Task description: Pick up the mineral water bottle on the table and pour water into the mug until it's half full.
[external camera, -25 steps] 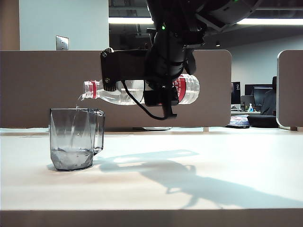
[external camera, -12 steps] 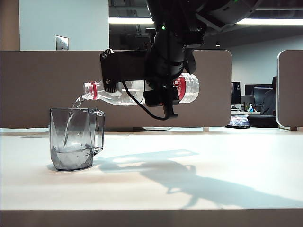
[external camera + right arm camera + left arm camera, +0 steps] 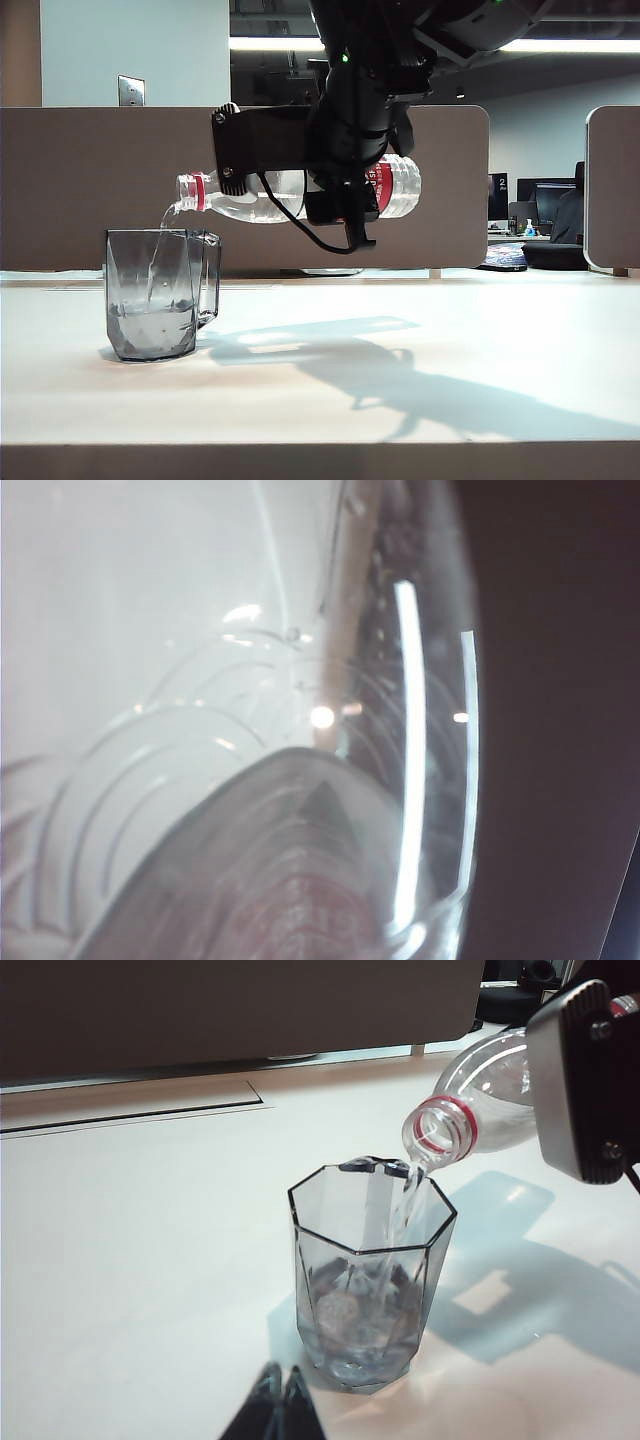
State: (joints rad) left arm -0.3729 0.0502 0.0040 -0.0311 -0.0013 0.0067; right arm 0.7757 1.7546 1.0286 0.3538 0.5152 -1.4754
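the right gripper [image 3: 340,190] holds the bottle [image 3: 260,193] level above the table [image 3: 420,400], water [image 3: 395,1215] streaming into the mug [image 3: 155,295]. the left gripper [image 3: 278,1385] sits near the mug, fingers pressed together.

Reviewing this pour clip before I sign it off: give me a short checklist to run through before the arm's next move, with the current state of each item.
1. Right gripper clamped on the mineral water bottle: ok.
2. Bottle mouth over the mug: ok; the water stream lands inside.
3. Fill at half: not ok; the level sits around a third, keep pouring.
4. Spill on the table: ok, none visible.
5. Mug upright and steady: ok.
6. Left gripper clear of the mug: ok; shut, near its base, apart.
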